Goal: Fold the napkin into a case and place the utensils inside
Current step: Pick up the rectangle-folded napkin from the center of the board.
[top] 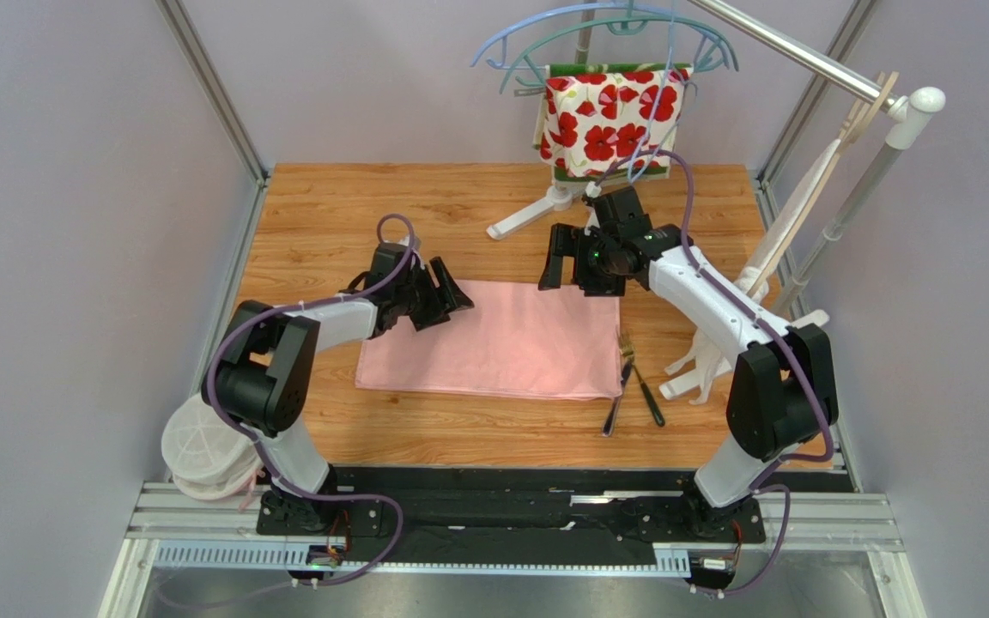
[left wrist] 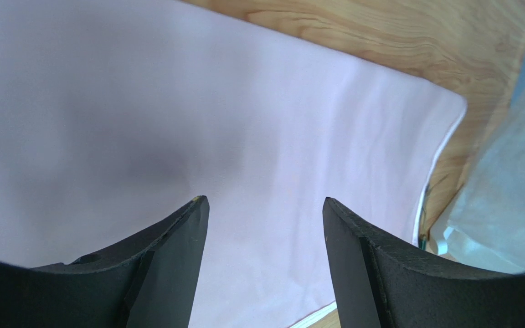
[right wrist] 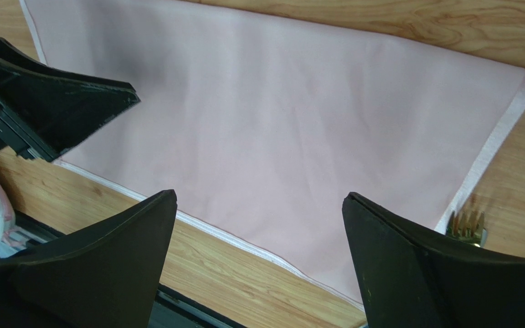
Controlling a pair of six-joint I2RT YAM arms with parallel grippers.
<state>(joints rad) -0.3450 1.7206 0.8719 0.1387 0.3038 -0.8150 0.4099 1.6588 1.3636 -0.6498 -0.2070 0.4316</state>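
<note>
nearest, off the near-left corner of the napkin and beside the left arm's base, sits a stack of white round tubs. what is in it cannot be told. both arms rise from the near edge of the table, elbows bent outward, and reach forward to the napkin. a strip of bare wood runs between the napkin's near edge and the black base rail.

the utensils lie on the wood just off the napkin's near-right corner. the fork has its tines pointing away, just beside the napkin's right edge. the darker thin piece lies to its left, close to it at the far ends and spreading apart nearer. white stand feet crowd the wood right of them.

the napkin lies flat as one wide pink rectangle, with a paler hem strip along its right edge. the left gripper hangs low over the napkin's far-left corner, jaws apart with nothing between them. the right gripper hovers above the napkin's far edge toward its right corner, tilted down, jaws spread wide and empty.

bare wood shows left of the napkin and beyond its far edge. farther back, beyond the napkin, a red-and-white floral cloth hangs from blue hangers.
</note>
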